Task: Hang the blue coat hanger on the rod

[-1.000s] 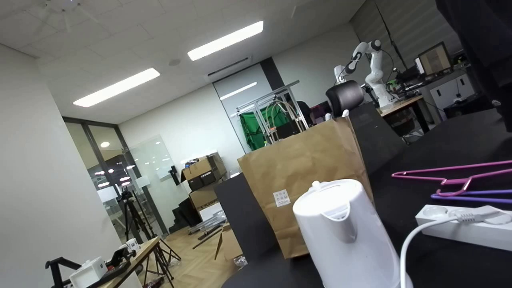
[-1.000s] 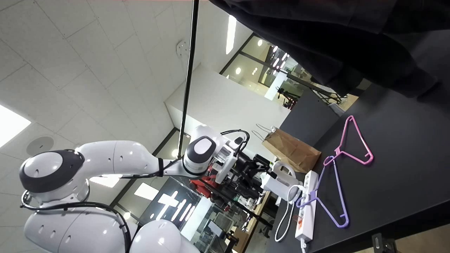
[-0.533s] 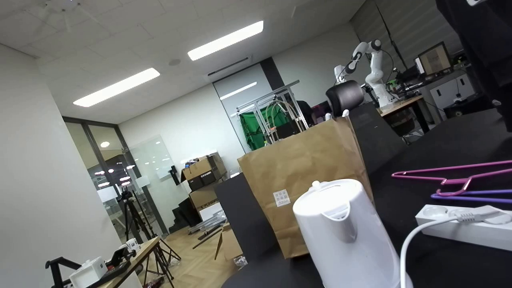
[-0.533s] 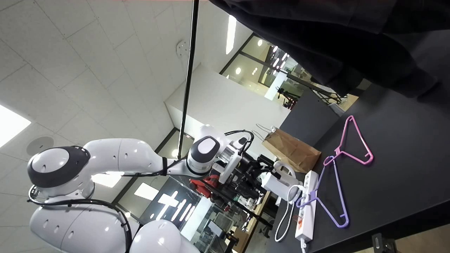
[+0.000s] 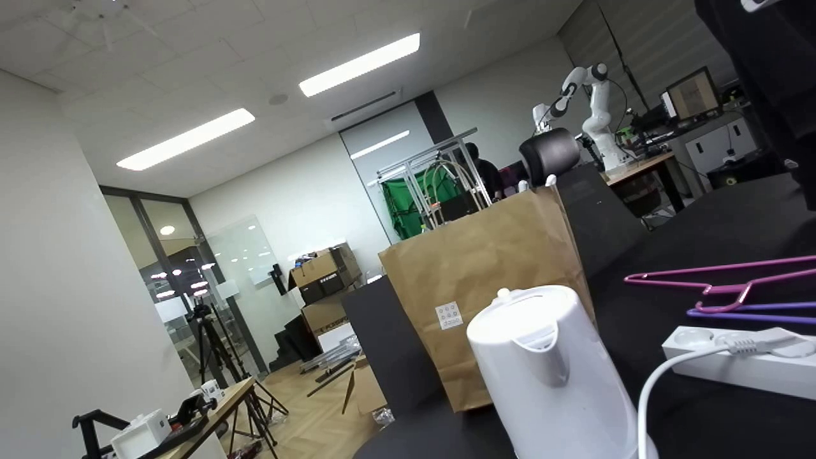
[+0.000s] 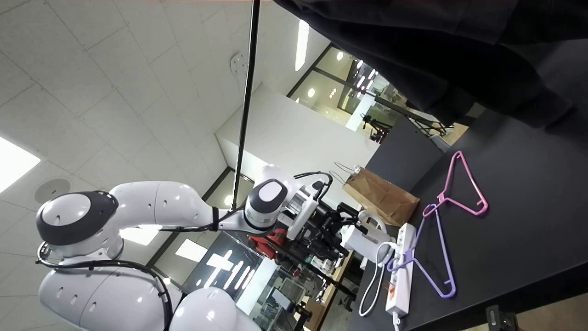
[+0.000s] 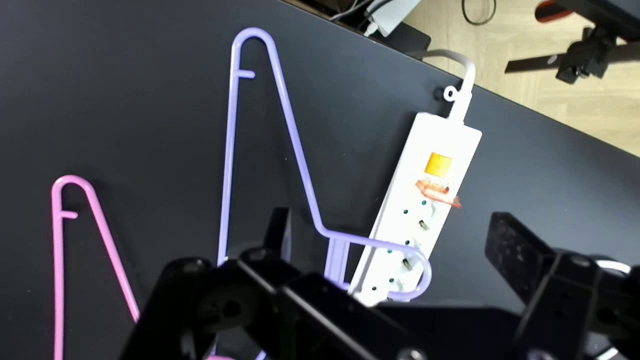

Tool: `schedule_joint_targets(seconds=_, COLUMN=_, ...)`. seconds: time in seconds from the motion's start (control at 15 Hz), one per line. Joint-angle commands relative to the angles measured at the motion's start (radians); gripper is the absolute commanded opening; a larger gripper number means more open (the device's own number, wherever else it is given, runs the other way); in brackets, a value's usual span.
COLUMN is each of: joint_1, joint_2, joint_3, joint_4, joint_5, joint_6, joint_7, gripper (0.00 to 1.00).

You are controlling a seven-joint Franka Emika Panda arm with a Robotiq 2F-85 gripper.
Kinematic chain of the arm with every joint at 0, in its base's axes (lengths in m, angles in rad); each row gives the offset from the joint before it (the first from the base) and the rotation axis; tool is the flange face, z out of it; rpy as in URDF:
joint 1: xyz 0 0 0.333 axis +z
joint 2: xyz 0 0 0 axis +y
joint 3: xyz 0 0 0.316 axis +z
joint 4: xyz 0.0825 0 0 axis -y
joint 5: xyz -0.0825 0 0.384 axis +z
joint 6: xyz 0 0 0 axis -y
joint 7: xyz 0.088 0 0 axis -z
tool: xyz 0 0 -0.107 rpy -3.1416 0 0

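Observation:
The blue coat hanger (image 7: 336, 257) lies on the dark table and shows in both exterior views (image 6: 444, 250). Its hook curls over the white power strip. Coming in from the bottom of the wrist view, my gripper (image 7: 393, 234) is open with wide-apart fingers. The hanger's neck and hook appear between them in that picture, but an exterior view shows the gripper apart from the hanger, held off the table. Part of the hanger's lower side is hidden behind the gripper. A long black rod (image 6: 245, 103) runs down past the arm in an exterior view.
A pink hanger (image 7: 58, 280) lies beside the blue one, overlapping it at its hook. The power strip (image 7: 442, 135) lies near the table edge. A white kettle (image 5: 548, 382) stands near the gripper, before a paper bag (image 5: 484, 255). Dark cloth (image 6: 482, 78) fills the upper right.
The arm shifted slightly to the right in an exterior view during the first half second, then stayed nearly still. Both hangers have kept their places.

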Motion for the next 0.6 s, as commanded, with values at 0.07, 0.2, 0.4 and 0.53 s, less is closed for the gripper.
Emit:
schedule_joint_targets(seconds=0.07, joint_1=0.005, joint_2=0.009, joint_3=-0.013, joint_4=-0.022, joint_5=-0.119, joint_6=0.024, joint_7=-0.171, gripper=1.0)
schedule_joint_targets(seconds=0.2, joint_1=0.001, joint_2=0.015, joint_3=-0.02, joint_4=-0.027, joint_5=-0.16, joint_6=0.021, joint_7=-0.269, gripper=1.0)
schedule_joint_targets(seconds=0.4, joint_1=-0.003, joint_2=0.029, joint_3=-0.029, joint_4=-0.028, joint_5=-0.213, joint_6=0.012, joint_7=-0.416, gripper=1.0)
schedule_joint_targets(seconds=0.53, joint_1=-0.002, joint_2=0.042, joint_3=-0.035, joint_4=-0.023, joint_5=-0.225, joint_6=0.008, joint_7=-0.53, gripper=1.0)
